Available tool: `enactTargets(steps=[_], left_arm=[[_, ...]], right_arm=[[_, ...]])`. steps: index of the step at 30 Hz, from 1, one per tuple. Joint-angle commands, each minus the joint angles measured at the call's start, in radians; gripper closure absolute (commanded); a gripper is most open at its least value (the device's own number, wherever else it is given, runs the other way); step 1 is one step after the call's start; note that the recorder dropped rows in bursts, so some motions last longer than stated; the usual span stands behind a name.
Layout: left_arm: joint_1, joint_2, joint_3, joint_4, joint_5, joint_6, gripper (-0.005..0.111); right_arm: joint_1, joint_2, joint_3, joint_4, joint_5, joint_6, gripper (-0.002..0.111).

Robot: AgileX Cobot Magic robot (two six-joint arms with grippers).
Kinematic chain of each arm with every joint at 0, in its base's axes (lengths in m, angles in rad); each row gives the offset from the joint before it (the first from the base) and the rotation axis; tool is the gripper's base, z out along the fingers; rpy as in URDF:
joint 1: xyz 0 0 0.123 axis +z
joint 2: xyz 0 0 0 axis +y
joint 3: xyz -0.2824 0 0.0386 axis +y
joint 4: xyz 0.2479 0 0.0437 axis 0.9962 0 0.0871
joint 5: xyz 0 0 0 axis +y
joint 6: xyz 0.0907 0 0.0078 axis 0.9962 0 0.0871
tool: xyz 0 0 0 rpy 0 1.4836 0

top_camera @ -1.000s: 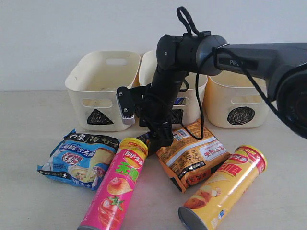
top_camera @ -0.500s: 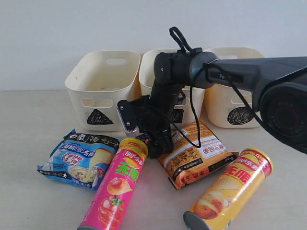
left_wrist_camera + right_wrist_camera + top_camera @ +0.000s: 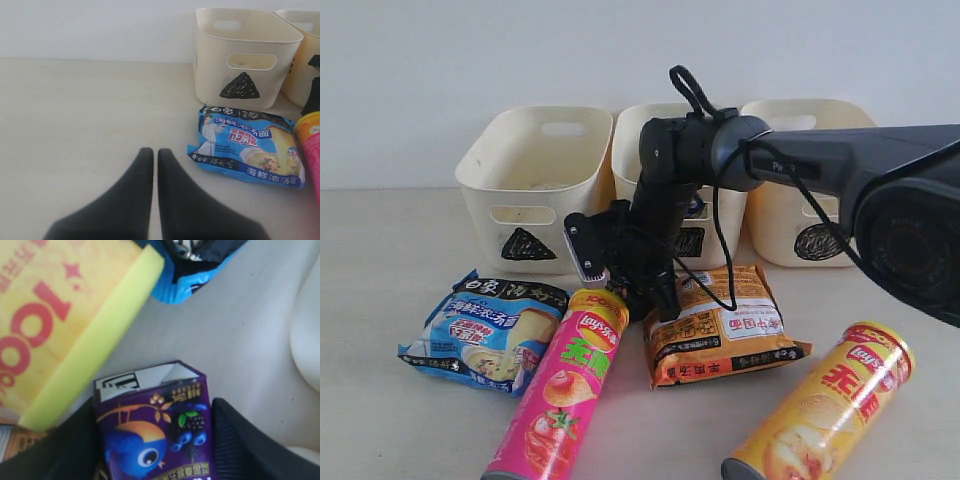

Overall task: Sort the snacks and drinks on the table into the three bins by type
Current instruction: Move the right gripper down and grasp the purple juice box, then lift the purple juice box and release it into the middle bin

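Note:
My right gripper (image 3: 154, 407) is down on the table between the pink chip tube (image 3: 560, 390) and the orange packet (image 3: 720, 325). Its fingers press both sides of the small dark purple pack (image 3: 155, 440), which has a blue bird printed on it. From the exterior camera that gripper (image 3: 650, 295) hides the pack. The blue-white packet (image 3: 485, 330) lies flat at the left and the yellow tube (image 3: 830, 405) at the front right. My left gripper (image 3: 155, 152) is shut and empty over bare table (image 3: 75, 125), left of the blue-white packet (image 3: 247, 147).
Three cream bins stand in a row at the back: triangle (image 3: 535, 150), square (image 3: 630, 140) behind my right arm, circle (image 3: 820, 215). The pink tube's yellow lid (image 3: 95, 335) and a bin wall (image 3: 307, 340) lie close to the right gripper.
The right gripper's fingers have drawn in around the purple pack. The orange packet has swung flatter and the yellow tube has rolled right and forward. The left gripper is unchanged.

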Motion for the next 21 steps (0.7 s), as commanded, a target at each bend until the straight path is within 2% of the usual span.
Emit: enactTargets(steps=[1, 17, 21], left_arm=[[0.001, -0.003, -0.002, -0.007, -0.011, 0.000, 0.102], [0.001, -0.003, -0.002, -0.007, -0.011, 0.000, 0.102], [0.001, -0.003, -0.002, -0.007, -0.011, 0.000, 0.102]], right_arm=[[-0.002, -0.039, -0.003, -0.018, 0.030, 0.011, 0.107], [-0.002, -0.188, -0.003, -0.009, 0.061, 0.241, 0.107], [-0.002, -0.224, -0.003, 0.042, 0.093, 0.309, 0.107]])
